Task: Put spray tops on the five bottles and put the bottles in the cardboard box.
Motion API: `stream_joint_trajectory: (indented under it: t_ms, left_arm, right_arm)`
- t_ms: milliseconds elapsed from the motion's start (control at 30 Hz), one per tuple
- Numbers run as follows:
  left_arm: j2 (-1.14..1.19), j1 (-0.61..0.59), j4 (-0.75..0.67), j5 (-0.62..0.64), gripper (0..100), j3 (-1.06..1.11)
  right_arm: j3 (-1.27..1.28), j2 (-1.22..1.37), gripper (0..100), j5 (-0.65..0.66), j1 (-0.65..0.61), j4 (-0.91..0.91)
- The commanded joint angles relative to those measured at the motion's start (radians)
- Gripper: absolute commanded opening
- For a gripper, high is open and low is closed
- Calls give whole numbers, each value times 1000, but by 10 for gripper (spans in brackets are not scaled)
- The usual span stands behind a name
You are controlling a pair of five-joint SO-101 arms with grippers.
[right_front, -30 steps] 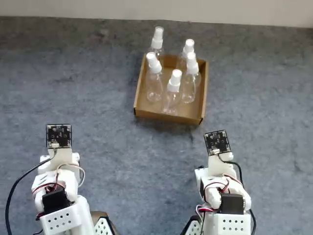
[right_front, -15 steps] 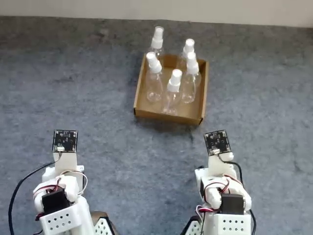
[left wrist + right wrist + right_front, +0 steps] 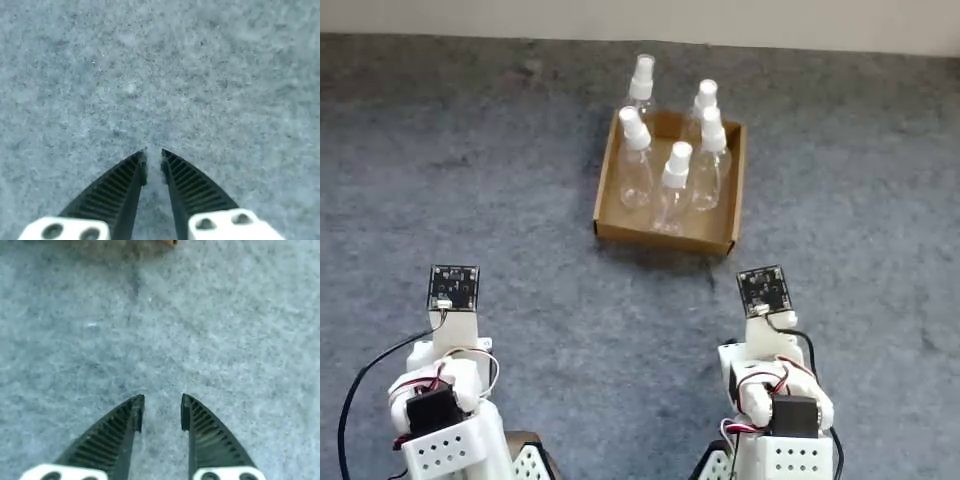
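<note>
The cardboard box [image 3: 608, 210] sits toward the far edge of the table [image 3: 450, 170], about midway between its left and right edges, and well apart from both arms. Five clear bottles [image 3: 636, 170] stand upright, each wearing one of the white spray tops [image 3: 677, 160]. Three are plainly inside the box. The other two [image 3: 642, 85] stand at its far wall, and I cannot tell whether they are just inside that wall or just behind it. The left arm [image 3: 445, 375] sits by the near edge toward the left corner. The left gripper [image 3: 153, 155] points down at the grey felt [image 3: 210, 75], its claw drawn almost together with only a thin slit and nothing in it. The right arm [image 3: 772, 385] sits by the near edge toward the right. The right gripper [image 3: 162, 404] has its claw a little apart and bare above the felt.
</note>
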Motion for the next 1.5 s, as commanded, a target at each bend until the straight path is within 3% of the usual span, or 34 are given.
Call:
stream_joint_trajectory:
  t_ms: [0, 933, 1033, 1300, 1467]
  left_arm:
    - [-5, -12, 11, -6, 5, 19]
    - [-7, -5, 11, -6, 5, 19]
    - [-7, 62, 11, -6, 5, 19]
    - [-7, 384, 11, -6, 5, 19]
    - [-7, 395, 11, -6, 5, 19]
  right_arm:
    - [154, -12, 85, 9, 10, 5]
    - [154, -12, 85, 9, 10, 5]
    - [154, -12, 85, 9, 10, 5]
    - [154, -12, 85, 9, 10, 5]
    - [154, -12, 85, 9, 10, 5]
